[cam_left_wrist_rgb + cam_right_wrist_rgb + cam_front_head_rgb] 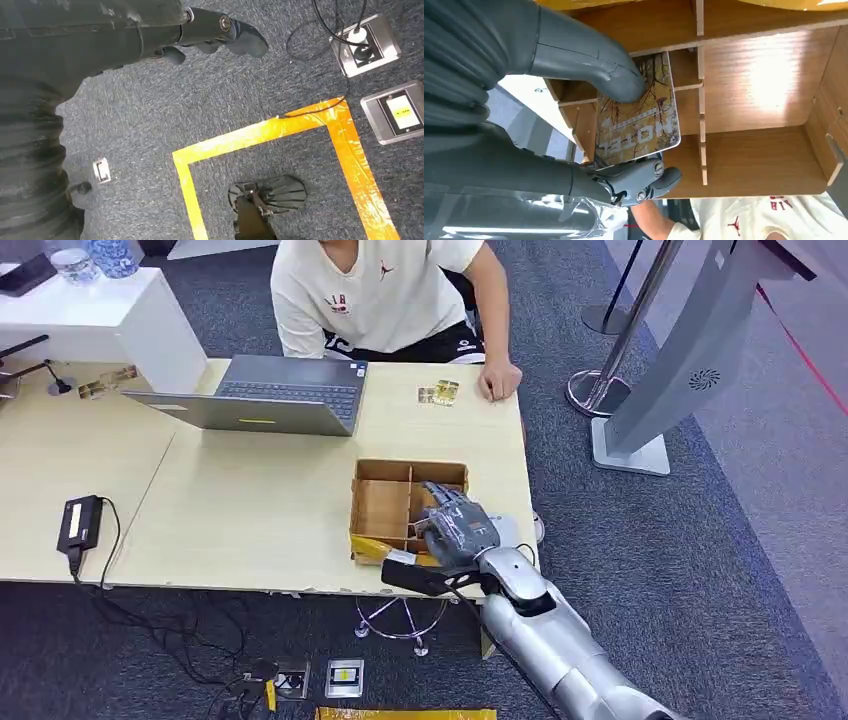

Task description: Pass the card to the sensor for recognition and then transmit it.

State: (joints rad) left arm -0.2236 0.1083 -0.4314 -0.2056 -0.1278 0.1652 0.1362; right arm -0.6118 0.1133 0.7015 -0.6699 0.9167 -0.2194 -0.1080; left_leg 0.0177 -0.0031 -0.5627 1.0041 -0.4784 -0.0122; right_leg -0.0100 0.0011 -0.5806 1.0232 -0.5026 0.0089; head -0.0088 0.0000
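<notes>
A patterned card printed "HOTEL" (639,125) is pinched in my right hand (458,530), with the thumb (594,65) on its face and the darker fingers (644,182) under its edge. The hand and card are above the compartments of the divided wooden box (400,468) at the table's near right edge. In the head view the hand hides most of the card. My left hand (210,30) hangs beside my body over the carpet, fingers loosely apart and holding nothing.
A person sits across the table, one hand (497,380) resting beside two small cards (438,393). An open laptop (270,398) lies at the far middle, a black power brick (80,523) at the left. A grey kiosk stand (680,360) rises right of the table.
</notes>
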